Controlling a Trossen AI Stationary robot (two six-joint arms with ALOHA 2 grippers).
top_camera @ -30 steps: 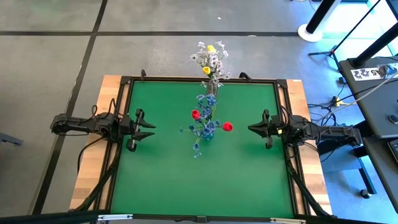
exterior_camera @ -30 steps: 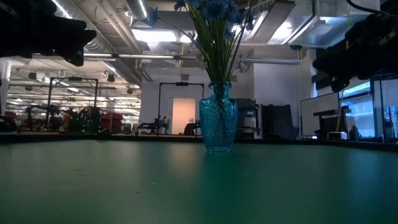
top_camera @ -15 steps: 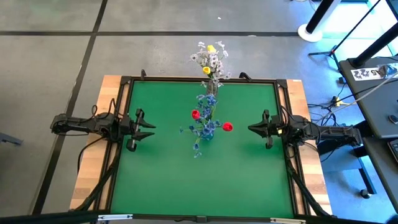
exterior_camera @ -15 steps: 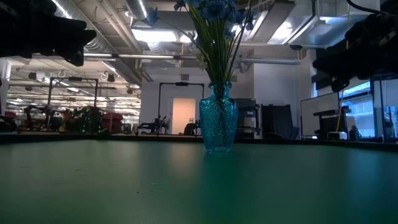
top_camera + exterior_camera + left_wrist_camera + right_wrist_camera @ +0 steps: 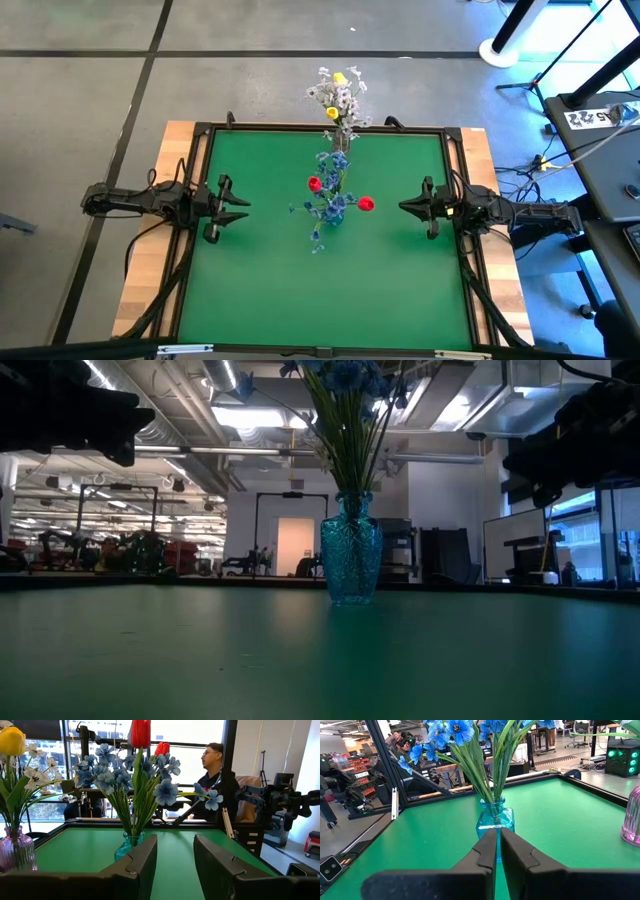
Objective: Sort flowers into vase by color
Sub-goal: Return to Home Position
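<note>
A turquoise glass vase stands at the table's middle with blue clustered blooms and two red buds stuck in it by their stems. A pale purple vase at the far edge holds white sprays and yellow buds. My left gripper hovers open at the table's left side, pointing level toward the turquoise vase. My right gripper hovers shut at the right side, aimed at the same vase. Neither holds anything.
A dark raised frame rims the green table. Bare green mat lies between the vases and the near edge. A person sits beyond the table's right side, another beyond its left.
</note>
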